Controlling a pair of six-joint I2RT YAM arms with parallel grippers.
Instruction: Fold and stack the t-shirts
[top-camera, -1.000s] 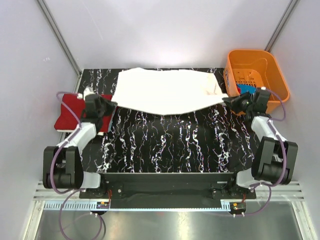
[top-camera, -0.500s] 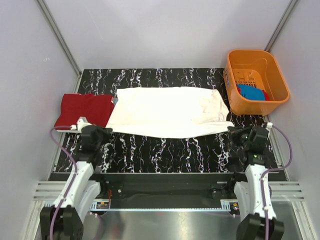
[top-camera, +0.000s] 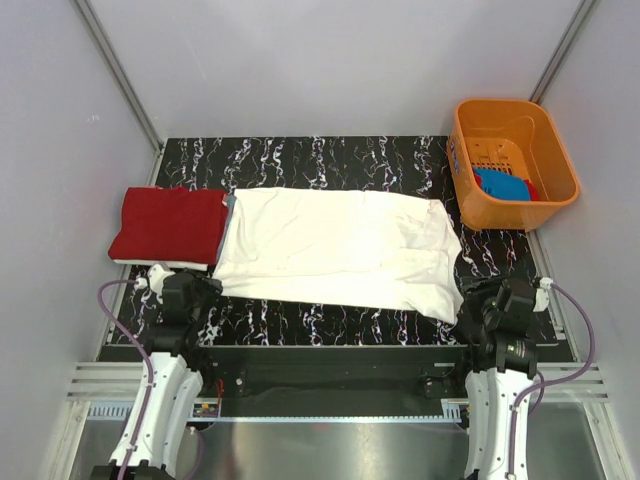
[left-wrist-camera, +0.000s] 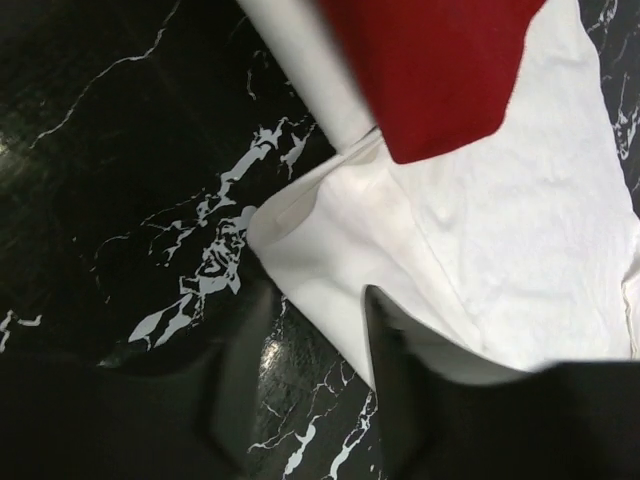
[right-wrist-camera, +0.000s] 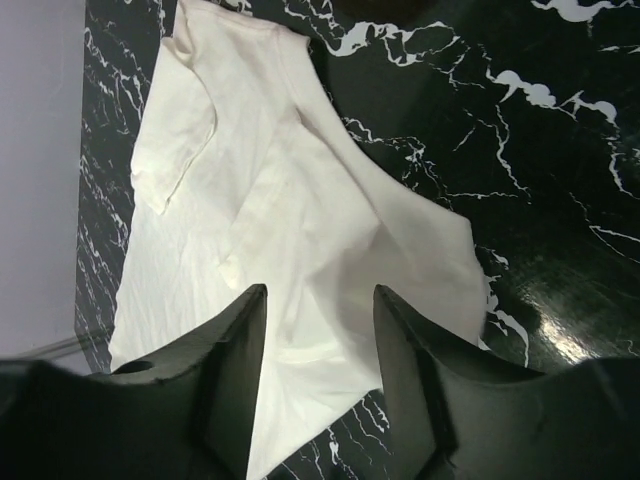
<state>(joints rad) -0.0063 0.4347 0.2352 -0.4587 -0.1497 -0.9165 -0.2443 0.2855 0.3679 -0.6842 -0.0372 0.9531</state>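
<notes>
Left gripper (left-wrist-camera: 317, 300) and right gripper (right-wrist-camera: 320, 295) both released over white tee (top-camera: 330, 245) near edge, lower frame. Regrip corners evenly; lower-right corner possibly bunched.

white t-shirt (top-camera: 330, 245) spread flat, red t-shirt (top-camera: 168, 222) beside, blue t-shirt (top-camera: 500, 185) in basket (top-camera: 500, 214)

The bench (top-camera: 300, 155) has a black top with white marble veining. A white tee (top-camera: 335, 245) lies spread flat across its middle, long side running left to right, with its near right corner close to the bench's near edge. A folded red tee (top-camera: 168, 222) lies at the left end, touching the white tee's left edge. An orange basket (top-camera: 461, 170) stands at the far right corner, apart from both tees.
</notes>
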